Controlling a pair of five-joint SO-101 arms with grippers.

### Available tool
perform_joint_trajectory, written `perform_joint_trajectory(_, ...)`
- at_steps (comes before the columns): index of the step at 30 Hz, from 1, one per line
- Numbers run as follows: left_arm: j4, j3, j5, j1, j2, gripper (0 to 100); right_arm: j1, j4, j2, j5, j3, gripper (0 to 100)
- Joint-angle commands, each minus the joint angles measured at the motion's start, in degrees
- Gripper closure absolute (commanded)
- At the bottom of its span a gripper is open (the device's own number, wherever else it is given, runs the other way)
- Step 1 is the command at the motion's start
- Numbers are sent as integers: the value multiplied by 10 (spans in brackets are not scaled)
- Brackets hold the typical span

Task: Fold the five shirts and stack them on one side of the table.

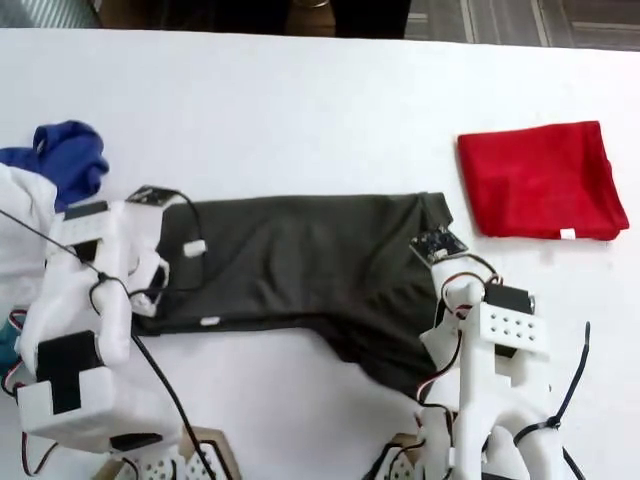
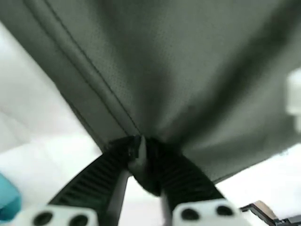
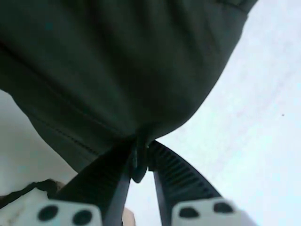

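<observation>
From above, the dark shirt (image 1: 300, 260) lies spread across the middle of the white bench (image 1: 300, 110), long side running left to right, with one part trailing toward the near edge. A red shirt (image 1: 540, 180), folded into a flat square, lies apart from it off its far right corner. A bunched blue shirt (image 1: 65, 160) sits beyond the dark shirt's left end, touching a white garment (image 1: 18, 205) at the bench's edge. The left arm (image 1: 90, 300) stands at the dark shirt's left end and the right arm (image 1: 490, 340) at its right near corner, each with its wrist over the cloth.

In the left wrist view, the left tool (image 2: 141, 157) is pinched together on the dark shirt: the black ribbed fingers (image 2: 101, 174) meet on a gathered bit of cloth just beside the stitched hem, and the fabric pulls into creases from that point. White bench shows beside the hem, and a teal thing (image 2: 7, 202) sits at the frame's corner.

In the right wrist view, the right tool (image 3: 139, 157) is likewise clamped on the dark shirt's edge, the fingers closed with a small fold of cloth between them. The shirt stretches away from the grip, with bare bench on both sides of it.
</observation>
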Motion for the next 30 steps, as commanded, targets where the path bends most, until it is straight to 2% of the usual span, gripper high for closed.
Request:
perform_joint_trajectory(1, 6, -2, -4, -6, -30, 795, 3, -5, -19, 4, -1, 978)
perform_joint_trajectory(3, 0, -15, 0, -6, -30, 758, 3, -5, -19, 4, -1, 978)
perform_joint_trajectory(7, 6, -79, 4, -7, -30, 775, 3, -5, -19, 4, -1, 978)
perform_joint_trajectory(13, 34, -180, 51, -42, -27, 775, 3, -5, -19, 4, -1, 978)
perform_joint_trajectory(20, -107, -171, 105, -30, 33, 775, 3, -5, -19, 4, -1, 978)
perform_joint_trajectory(26, -105, -260, 198, -6, 129, 775, 3, -5, -19, 4, -1, 978)
perform_joint_trajectory(30, -70, -343, 240, 7, 195, 775, 3, -5, -19, 4, -1, 978)
